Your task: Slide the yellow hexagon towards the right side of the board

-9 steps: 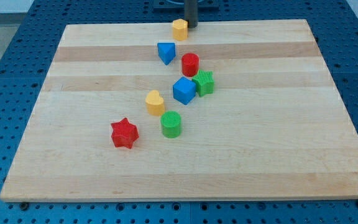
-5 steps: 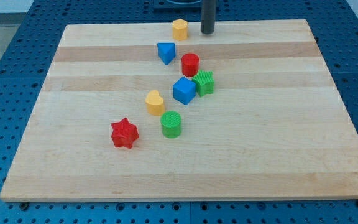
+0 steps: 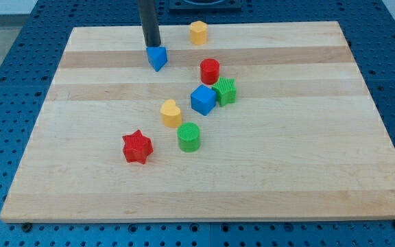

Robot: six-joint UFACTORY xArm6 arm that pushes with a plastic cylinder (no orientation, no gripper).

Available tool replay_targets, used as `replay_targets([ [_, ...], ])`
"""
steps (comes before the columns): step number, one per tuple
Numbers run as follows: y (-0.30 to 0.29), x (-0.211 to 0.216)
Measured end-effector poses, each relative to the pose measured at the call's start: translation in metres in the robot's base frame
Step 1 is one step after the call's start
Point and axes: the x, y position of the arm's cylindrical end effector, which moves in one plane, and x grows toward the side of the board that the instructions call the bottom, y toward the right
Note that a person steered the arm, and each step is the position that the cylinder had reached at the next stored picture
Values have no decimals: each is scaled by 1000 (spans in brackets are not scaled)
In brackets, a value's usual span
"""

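Nearest the view's bottom on the counter: red star, then green cylinder and a yellow heart-like block just above it. Mid-board cluster: blue cube touching or nearly touching the green star-shaped block, with the red cylinder just above them. Farther up, the rod comes down on the view's left of centre; the tip sits against the upper left edge of a small blue wedge-like block. There is no pincer on this arm, so no released or clenched state to record. The yellow hexagon sits near the top edge, to the view's right of the tip and clear of it. Risk, as judged: the tip is on the hexagon's left, which suits a rightward push, but it is lower than the hexagon and in contact with the blue wedge. A straight sweep right from here would likely drag the wedge along and miss the hexagon, or clip its lower edge and send it off the top edge. An off-centre contact could also spin the hexagon away.
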Motion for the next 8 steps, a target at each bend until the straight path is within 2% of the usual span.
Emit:
replay_targets([
  [1,29,-28],
  [2,55,-37],
  [3,90,-37],
  [5,117,-37],
  [7,83,-37],
  [8,68,-17],
])
